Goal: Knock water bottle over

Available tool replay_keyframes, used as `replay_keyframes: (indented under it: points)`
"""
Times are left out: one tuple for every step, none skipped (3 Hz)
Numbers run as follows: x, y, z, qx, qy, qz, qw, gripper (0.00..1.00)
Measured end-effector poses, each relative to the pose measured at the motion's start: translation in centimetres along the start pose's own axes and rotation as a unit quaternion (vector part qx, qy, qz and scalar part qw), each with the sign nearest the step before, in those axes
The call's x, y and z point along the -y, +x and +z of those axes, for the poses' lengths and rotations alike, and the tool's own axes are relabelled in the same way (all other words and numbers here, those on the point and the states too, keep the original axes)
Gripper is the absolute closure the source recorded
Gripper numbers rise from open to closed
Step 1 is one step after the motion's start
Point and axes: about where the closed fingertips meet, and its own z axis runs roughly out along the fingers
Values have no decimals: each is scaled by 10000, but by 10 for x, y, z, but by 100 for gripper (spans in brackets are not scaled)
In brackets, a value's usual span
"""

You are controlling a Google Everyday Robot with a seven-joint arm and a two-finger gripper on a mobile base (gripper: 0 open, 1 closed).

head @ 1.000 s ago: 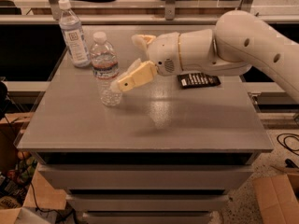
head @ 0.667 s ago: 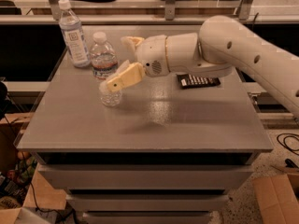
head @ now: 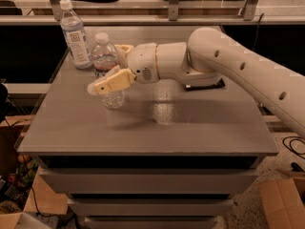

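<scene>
A tall labelled bottle [head: 75, 35] is standing at the grey table's [head: 190, 128] far-left corner. A flat black object [head: 212, 85] is lying toward its right side, and a cardboard box [head: 282, 203] is sitting below its right edge.

The gripper [head: 105, 68] reaches in from the right over the grey table [head: 190, 128], its 2 tan fingers [head: 112, 82] spread apart. The lower finger crosses in front of the upright water bottle [head: 104, 56]; whether they touch cannot be told. A taller labelled bottle [head: 74, 32] stands just beside it, to the rear left. A black object [head: 209, 86] lies under the arm.
</scene>
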Motion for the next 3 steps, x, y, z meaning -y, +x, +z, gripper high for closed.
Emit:
replay_keyframes:
  points:
    - [-1, 2, 4, 80, -33, 40, 10000, 38]
    - [-3, 6, 5, 127, -60, 76, 9999, 62]
    - [-5, 8, 3, 127, -66, 85, 9999, 85]
